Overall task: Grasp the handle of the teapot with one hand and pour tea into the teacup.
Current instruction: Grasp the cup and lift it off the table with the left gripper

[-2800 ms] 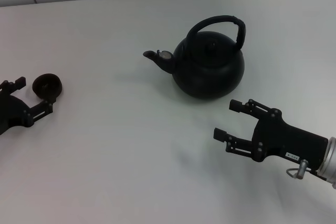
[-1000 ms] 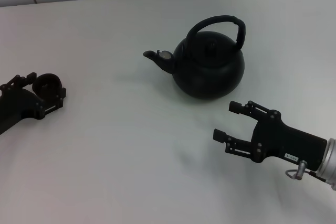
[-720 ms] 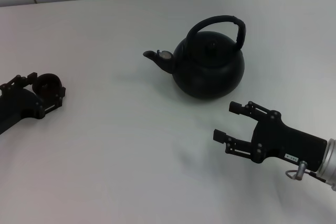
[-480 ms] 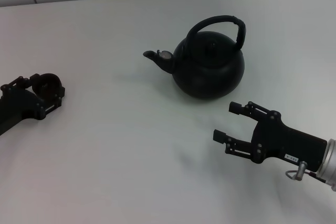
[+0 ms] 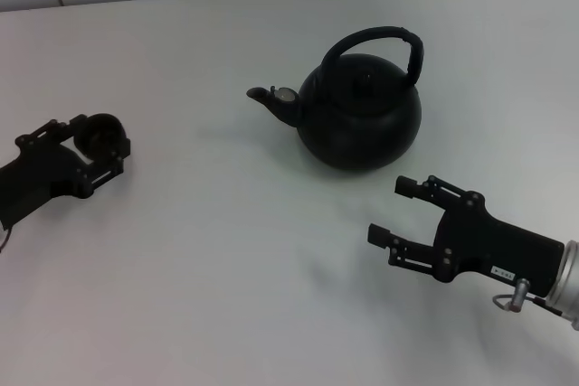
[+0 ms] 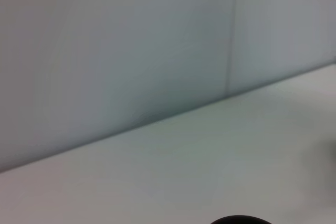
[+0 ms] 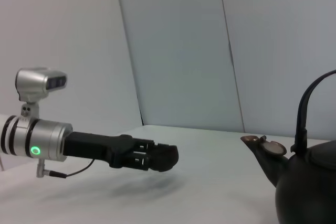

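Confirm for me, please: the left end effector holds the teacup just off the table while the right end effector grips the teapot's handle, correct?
Not quite. In the head view the right end effector is open and apart from the teapot, short of its handle. The rest stands: the right wrist view shows the left end effector holding the teacup clear of the table.

One teapot (image 5: 362, 119), one teacup (image 5: 100, 133), two grippers: left gripper (image 5: 90, 146), right gripper (image 5: 395, 210).
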